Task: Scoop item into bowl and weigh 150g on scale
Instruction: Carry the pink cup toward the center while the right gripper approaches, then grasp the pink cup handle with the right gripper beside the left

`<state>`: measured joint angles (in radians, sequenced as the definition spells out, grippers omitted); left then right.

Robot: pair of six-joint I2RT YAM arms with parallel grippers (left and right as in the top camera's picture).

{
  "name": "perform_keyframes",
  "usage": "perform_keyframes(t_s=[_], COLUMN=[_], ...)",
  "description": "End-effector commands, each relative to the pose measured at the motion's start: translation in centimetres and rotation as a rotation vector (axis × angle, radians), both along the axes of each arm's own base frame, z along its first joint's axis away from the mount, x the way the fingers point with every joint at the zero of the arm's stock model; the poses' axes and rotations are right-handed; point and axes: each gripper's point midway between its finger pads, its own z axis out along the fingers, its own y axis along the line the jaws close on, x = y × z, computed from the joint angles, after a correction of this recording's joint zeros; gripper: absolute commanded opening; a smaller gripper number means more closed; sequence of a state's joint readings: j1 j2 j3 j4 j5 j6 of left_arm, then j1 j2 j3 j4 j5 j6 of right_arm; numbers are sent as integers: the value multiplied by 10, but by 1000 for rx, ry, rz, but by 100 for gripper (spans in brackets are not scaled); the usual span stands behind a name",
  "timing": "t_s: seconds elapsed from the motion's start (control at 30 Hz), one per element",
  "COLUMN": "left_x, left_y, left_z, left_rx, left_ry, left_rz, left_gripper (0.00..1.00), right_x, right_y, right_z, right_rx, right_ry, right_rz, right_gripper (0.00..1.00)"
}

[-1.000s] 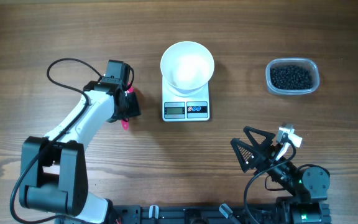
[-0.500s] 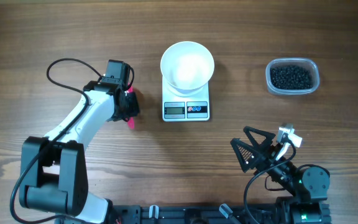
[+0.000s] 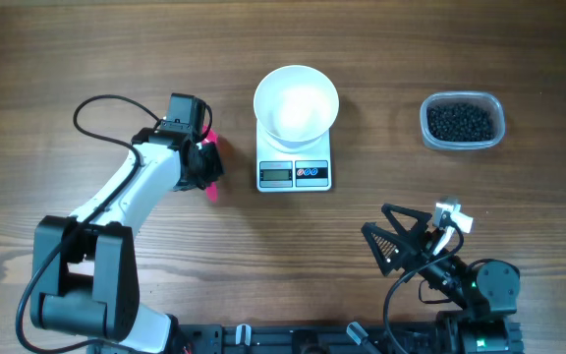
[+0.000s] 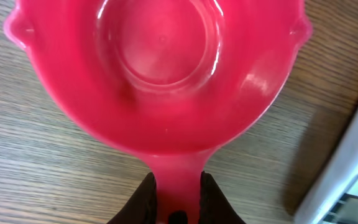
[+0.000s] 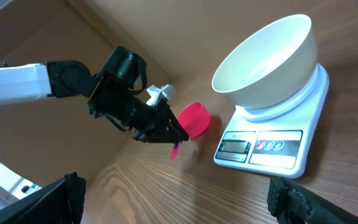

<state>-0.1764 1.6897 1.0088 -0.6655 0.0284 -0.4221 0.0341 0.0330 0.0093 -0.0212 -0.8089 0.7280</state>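
Note:
A pink scoop fills the left wrist view, its cup empty, and my left gripper is shut on its handle. Overhead, that gripper sits just left of the white scale, with the scoop showing beside it. The empty white bowl stands on the scale. The item, small black beads, lies in a clear tub at the far right. My right gripper is open near the front edge, holding nothing. The right wrist view shows the bowl, the scale and the scoop.
The clear tub stands about a hand's width right of the scale. The left arm's black cable loops over the table at the left. Bare wood lies between the scale and the right gripper.
My left gripper has closed onto the scoop's handle, and the scoop has shifted a little in the grip. The right gripper has moved slightly.

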Motion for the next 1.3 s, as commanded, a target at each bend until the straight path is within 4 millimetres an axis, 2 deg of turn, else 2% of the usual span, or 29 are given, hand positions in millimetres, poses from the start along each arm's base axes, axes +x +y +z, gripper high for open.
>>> perform_keyframes(t_s=[0.0, 0.07, 0.17, 0.23, 0.27, 0.33, 0.4, 0.5, 0.57, 0.67, 0.77, 0.87, 1.0, 1.1, 1.27], left_x=[17, 32, 39, 35, 30, 22, 17, 7, 4, -3, -10, -12, -14, -14, -14], left_y=[-19, -32, -35, -34, -33, -33, -36, -44, -50, -69, -97, -113, -123, -123, -123], left_z=[25, 67, 135, 163, 180, 202, 207, 203, 204, 204, 207, 208, 207, 205, 204], left_rx=[-132, -222, -309, -365, -400, -459, -501, -579, -620, -680, -707, -676, -646, -642, -639], left_ry=[-45, -126, -267, -321, -358, -394, -379, -288, -253, -190, -167, -216, -252, -248, -245], left_rz=[50, 79, 171, 247, 287, 353, 389, 471, 499, 552, 560, 569, 579, 579, 579], left_gripper=[4, 4, 4, 4, 4, 4, 4, 4, 4, 4, 4, 4, 4, 4, 4], right_x=[-2, 2, 11, 16, 17, 19, 20, 23, 32, 57, 65, 74, 89, 100, 103], right_y=[3, 4, 13, 25, 36, 63, 88, 121, 124, 124, 136, 146, 155, 153, 154], right_z=[22, 34, 55, 64, 70, 79, 86, 100, 96, 70, 66, 62, 67, 67, 74], right_rx=[-11, -13, -14, -17, -17, -4, 10, 73, 167, 167, 205, 203, 153, 123, 120], right_ry=[-23, 10, 74, 97, 100, 101, 59, -10, 125, 225, 223, 242, 224, 229, 200], right_rz=[23, 36, 95, 150, 193, 254, 279, 307, 294, 192, 230, 239, 233, 179, 174], right_gripper=[100, 100, 100, 100, 100, 100, 100, 100, 99, 100, 99, 94, 87, 74, 62])
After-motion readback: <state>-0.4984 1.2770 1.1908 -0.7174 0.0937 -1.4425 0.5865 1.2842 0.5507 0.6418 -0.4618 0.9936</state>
